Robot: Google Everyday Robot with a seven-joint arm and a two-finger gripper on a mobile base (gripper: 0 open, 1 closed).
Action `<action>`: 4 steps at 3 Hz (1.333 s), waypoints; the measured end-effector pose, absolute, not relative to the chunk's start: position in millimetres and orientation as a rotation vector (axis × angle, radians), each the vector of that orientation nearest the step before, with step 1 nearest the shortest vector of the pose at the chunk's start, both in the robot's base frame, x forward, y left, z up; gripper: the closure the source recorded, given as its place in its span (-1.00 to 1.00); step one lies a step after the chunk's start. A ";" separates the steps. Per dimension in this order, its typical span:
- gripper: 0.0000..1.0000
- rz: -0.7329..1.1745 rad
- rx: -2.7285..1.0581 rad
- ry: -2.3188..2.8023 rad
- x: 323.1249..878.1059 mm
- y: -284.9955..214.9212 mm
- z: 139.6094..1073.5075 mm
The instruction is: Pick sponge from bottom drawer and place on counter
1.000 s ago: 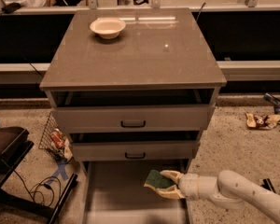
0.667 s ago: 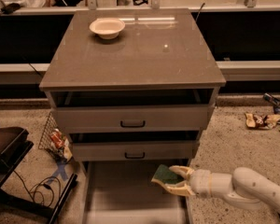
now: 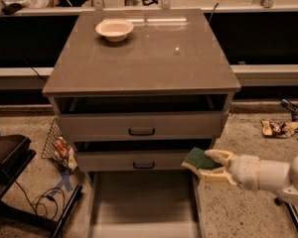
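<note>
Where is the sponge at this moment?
The gripper holds the sponge at right, above the bottom drawer's right wall, near the middle drawer's front.

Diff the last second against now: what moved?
The gripper, shut on the sponge throughout, has carried it up and to the right, from over the bottom drawer to its right edge, level with the middle drawer front. Unchanged: the bowl on the counter, and all the drawers.
</note>
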State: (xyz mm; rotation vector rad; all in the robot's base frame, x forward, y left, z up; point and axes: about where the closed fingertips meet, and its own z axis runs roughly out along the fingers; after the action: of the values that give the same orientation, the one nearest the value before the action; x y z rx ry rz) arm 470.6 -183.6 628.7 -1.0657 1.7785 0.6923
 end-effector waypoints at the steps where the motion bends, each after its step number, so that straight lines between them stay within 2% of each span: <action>1: 1.00 0.620 -1.041 1.796 483.4 -200.8 694.5; 3: 1.00 0.473 -0.992 1.834 489.2 -213.4 792.3; 4: 1.00 0.473 -0.992 1.834 489.2 -213.3 792.3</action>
State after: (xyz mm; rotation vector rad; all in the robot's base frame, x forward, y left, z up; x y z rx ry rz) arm 489.2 -213.3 792.3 -0.9918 1.8343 0.4732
